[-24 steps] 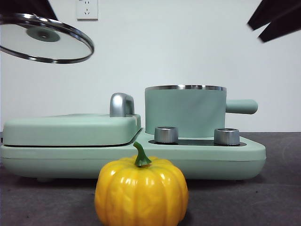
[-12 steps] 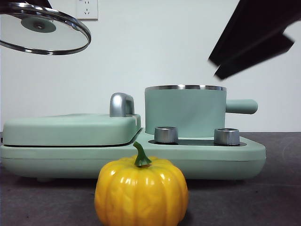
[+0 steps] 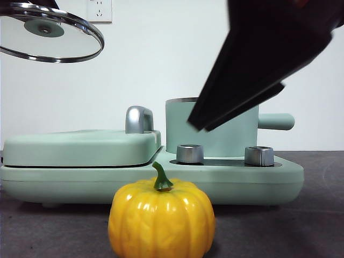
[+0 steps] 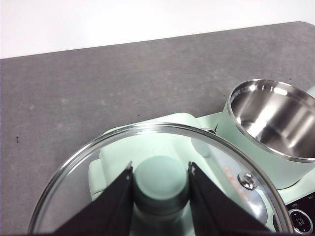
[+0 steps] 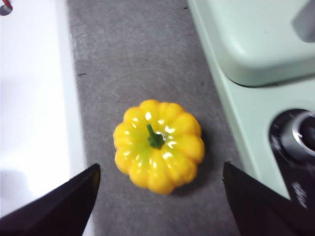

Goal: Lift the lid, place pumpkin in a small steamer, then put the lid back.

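Pinched on the mint-green knob, my left fingers [image 4: 160, 184] hold the lid [image 3: 51, 36] high in the air, tilted, off to one side of the small steamer [image 3: 215, 131], which stands uncovered. My right fingers [image 5: 157, 196] are spread wide above the pumpkin [image 5: 158, 145], which sits on the counter [image 5: 133, 64] by its front edge, before the cooker base [image 3: 150, 180].

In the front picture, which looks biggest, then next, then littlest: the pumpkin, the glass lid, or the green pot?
1. The pumpkin looks biggest, but it sits nearest the camera, so that may fool you.
2. The lid and the small steamer look about equally wide; the right gripper hides part of the steamer, so I won't rank them.
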### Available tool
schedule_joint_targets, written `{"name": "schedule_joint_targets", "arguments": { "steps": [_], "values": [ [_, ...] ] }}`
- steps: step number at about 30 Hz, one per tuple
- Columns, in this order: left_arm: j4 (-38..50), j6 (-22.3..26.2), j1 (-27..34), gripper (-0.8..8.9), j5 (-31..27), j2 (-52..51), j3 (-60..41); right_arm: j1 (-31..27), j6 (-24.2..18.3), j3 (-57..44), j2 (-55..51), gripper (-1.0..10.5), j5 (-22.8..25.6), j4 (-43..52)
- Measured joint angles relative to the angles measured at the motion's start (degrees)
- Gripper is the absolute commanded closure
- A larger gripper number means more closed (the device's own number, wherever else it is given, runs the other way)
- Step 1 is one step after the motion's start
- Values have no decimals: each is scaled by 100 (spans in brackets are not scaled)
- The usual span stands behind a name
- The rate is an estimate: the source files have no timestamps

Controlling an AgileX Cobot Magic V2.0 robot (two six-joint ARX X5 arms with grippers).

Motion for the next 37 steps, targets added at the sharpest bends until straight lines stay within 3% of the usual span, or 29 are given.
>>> {"name": "schedule_joint_targets", "arguments": {
  "steps": [12, 29, 37],
  "values": [
    [0, -4, 0, 804, 0, 0, 0, 291, -170, 0, 951, 481, 208, 505],
    [0, -2, 0, 804, 0, 0, 0, 382, -321, 0, 1512, 481, 275, 807],
    [0, -2, 0, 804, 0, 0, 0, 455, -280, 4, 1563, 574, 275, 787]
  ]
}}
